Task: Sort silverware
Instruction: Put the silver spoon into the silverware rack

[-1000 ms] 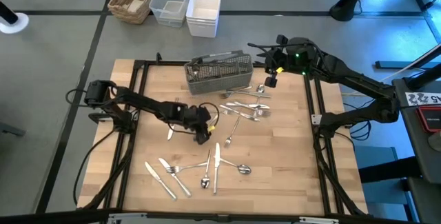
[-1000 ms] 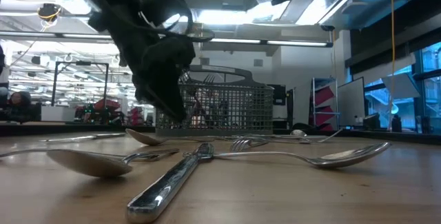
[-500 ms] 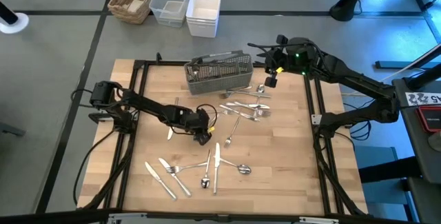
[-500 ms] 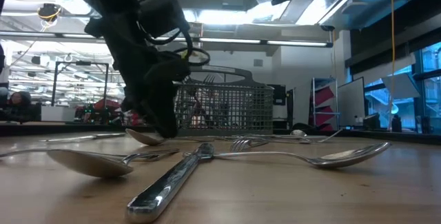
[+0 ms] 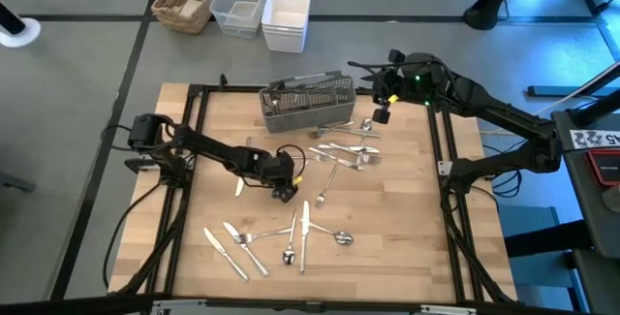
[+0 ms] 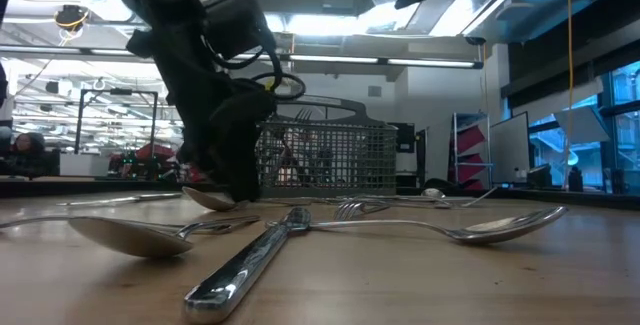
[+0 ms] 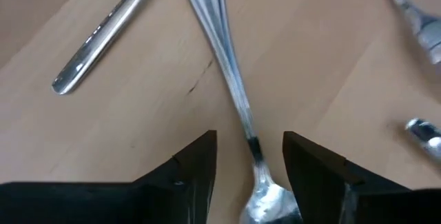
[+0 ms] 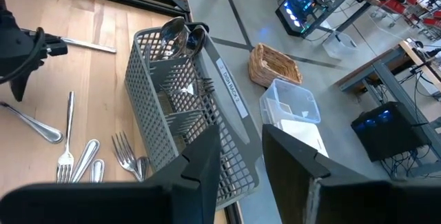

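Left gripper spread over a spoon, lower and closer to the board than a second ago.

Nearest the table's front edge lies a cluster of silverware. Beyond it, in front of the mesh caddy, the left gripper's fingers stand apart astride the spoon's neck (handle running away between them), seemingly not yet touching it. Farther on, more forks and spoons lie just before the caddy. The right gripper hovers beside the caddy's end, unmoved, fingers parted and holding nothing.
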`<state>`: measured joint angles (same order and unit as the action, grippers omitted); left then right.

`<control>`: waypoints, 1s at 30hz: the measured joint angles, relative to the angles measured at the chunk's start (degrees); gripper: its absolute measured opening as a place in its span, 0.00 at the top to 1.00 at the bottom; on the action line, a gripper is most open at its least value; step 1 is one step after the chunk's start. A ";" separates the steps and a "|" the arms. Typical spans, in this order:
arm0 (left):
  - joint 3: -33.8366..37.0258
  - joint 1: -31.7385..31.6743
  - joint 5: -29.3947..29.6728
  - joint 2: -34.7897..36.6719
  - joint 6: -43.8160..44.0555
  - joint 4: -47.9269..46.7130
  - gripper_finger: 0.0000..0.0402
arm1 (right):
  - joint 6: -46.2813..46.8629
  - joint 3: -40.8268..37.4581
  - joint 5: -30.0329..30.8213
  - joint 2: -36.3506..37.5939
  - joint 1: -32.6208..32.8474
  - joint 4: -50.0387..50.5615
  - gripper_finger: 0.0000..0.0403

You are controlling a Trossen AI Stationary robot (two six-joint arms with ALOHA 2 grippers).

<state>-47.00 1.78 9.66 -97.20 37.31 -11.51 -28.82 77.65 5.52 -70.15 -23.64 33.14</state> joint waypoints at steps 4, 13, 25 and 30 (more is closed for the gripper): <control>-0.21 0.00 0.63 -1.71 -0.01 0.26 0.65 | 0.00 0.00 0.00 0.00 0.00 -0.02 0.72; -0.05 -0.06 0.67 -1.35 -0.23 -0.57 0.89 | 0.00 0.00 0.00 0.00 0.00 -0.02 0.72; -0.35 -0.21 -1.98 6.10 -2.85 -7.21 0.98 | 0.00 0.00 0.02 0.00 -0.02 -0.02 0.72; -5.62 -1.57 -1.23 12.63 -6.47 -21.88 0.97 | 4.76 0.00 -0.01 -0.02 -0.01 -0.02 0.72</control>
<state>-52.63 0.21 8.44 -84.58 30.84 -33.39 -24.06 77.65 5.51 -70.17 -23.65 33.12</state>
